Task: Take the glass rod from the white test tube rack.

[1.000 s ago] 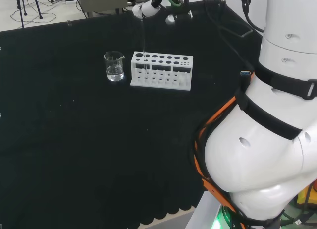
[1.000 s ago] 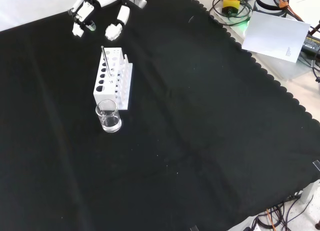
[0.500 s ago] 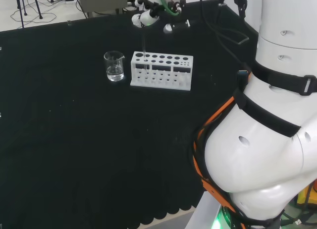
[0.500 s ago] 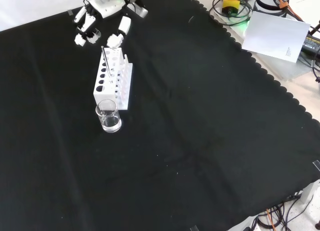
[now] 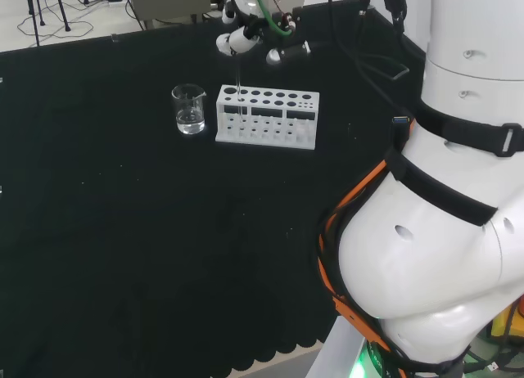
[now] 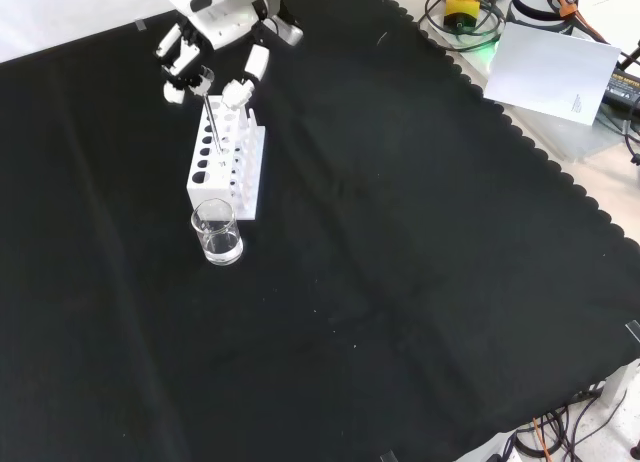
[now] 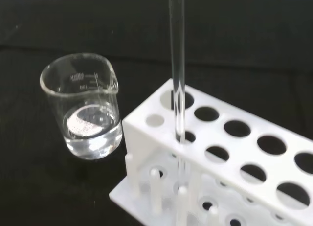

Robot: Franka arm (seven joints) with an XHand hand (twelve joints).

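Note:
The white test tube rack (image 5: 270,131) stands on the black cloth with a clear glass rod (image 5: 237,71) upright in the second hole from the end next to the beaker. In the front view the rod (image 6: 209,122) leans up from the rack (image 6: 248,172). My hand (image 6: 215,4) hovers just above the rod's top. Its fingers (image 6: 243,86) are spread to either side of the rod and hold nothing; the hand is open. In the head view a fingertip (image 5: 231,42) sits right by the rod's upper end. The wrist view looks down along the rod (image 7: 177,64) into the rack (image 7: 161,143).
A small glass beaker (image 5: 189,110) with a little clear liquid stands close to the rack's end, below it in the front view (image 6: 217,232) and beside it in the wrist view (image 7: 88,108). The arm's white links (image 5: 442,214) stand at the head view's right.
My hand has come down and closer to the rack, so its fingers now flank the rod's top. The rod, rack and beaker have not moved.

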